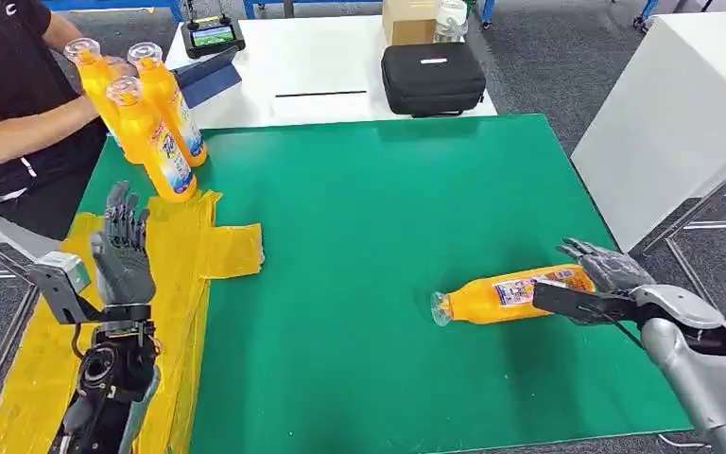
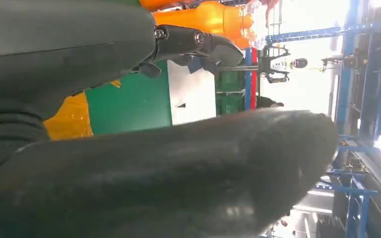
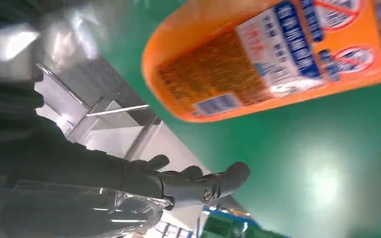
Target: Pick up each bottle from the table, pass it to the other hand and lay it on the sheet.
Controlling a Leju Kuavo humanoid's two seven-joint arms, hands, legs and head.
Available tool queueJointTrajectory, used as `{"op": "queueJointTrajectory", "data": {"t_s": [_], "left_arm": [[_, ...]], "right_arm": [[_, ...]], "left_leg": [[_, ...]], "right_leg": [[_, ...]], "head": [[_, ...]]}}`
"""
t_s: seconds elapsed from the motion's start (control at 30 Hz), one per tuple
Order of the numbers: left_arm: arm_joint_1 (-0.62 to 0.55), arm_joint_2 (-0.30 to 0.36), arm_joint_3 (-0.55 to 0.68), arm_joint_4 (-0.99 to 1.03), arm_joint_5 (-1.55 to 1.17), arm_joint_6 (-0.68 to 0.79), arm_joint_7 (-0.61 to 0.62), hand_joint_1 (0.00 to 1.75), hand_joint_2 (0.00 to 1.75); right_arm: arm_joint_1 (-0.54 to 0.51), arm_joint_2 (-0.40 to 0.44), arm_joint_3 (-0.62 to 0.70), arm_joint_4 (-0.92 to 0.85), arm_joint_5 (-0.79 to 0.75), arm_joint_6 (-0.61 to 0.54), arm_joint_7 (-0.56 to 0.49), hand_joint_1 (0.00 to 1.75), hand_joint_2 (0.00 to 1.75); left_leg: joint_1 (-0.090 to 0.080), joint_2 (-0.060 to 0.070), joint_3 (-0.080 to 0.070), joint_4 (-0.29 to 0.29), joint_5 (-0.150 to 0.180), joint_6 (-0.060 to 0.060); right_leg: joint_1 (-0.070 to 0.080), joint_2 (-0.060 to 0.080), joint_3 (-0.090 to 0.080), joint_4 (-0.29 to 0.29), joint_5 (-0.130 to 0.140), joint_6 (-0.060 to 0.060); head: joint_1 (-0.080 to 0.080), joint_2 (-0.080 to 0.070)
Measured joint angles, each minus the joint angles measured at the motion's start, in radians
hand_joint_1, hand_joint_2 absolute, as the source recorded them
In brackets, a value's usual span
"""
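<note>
An orange bottle (image 1: 506, 293) (image 3: 278, 54) with a blue and white label lies on its side on the green mat (image 1: 369, 218), its open neck towards the yellow sheet (image 1: 189, 255). My right hand (image 1: 597, 274) is at the bottle's base end, fingers (image 3: 203, 186) spread and apart from it. Over the yellow sheet my left hand (image 1: 123, 251) stands upright, fingers (image 2: 198, 42) apart and holding nothing. A person (image 1: 9, 104) at the far left is beside three more orange bottles (image 1: 151, 123) (image 2: 203, 17) upright at the mat's far left corner.
Behind the mat a white table (image 1: 321, 66) carries a black case (image 1: 432, 78), a cardboard box (image 1: 408, 19) and a controller with a screen (image 1: 212, 36). Another white table (image 1: 681, 104) stands to the right. The mat's front edge is close to my arms.
</note>
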Motion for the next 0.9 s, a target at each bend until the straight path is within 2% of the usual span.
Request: {"op": "queueJointTrajectory", "data": {"t_s": [0.7, 0.9], "left_arm": [[-0.042, -0.008, -0.027, 0.045, 0.037, -0.015, -0.002, 0.0, 0.0], [-0.083, -0.007, -0.043, 0.074, 0.088, -0.008, -0.007, 0.0, 0.0]], "right_arm": [[-0.105, 0.019, 0.156, 0.156, 0.0, 0.005, -0.022, 0.0, 1.75], [-0.17, 0.067, 0.271, 0.273, 0.019, 0.048, -0.045, 0.0, 1.75]], "left_leg": [[0.0, -0.001, -0.001, 0.0, 0.0, 0.0], [0.0, -0.001, 0.0, 0.0, 0.0, 0.0]], "right_leg": [[0.0, -0.001, 0.0, 0.0, 0.0, 0.0], [0.001, 0.0, 0.0, 0.0, 0.0, 0.0]], "head": [[0.0, 0.0], [0.0, 0.0]]}}
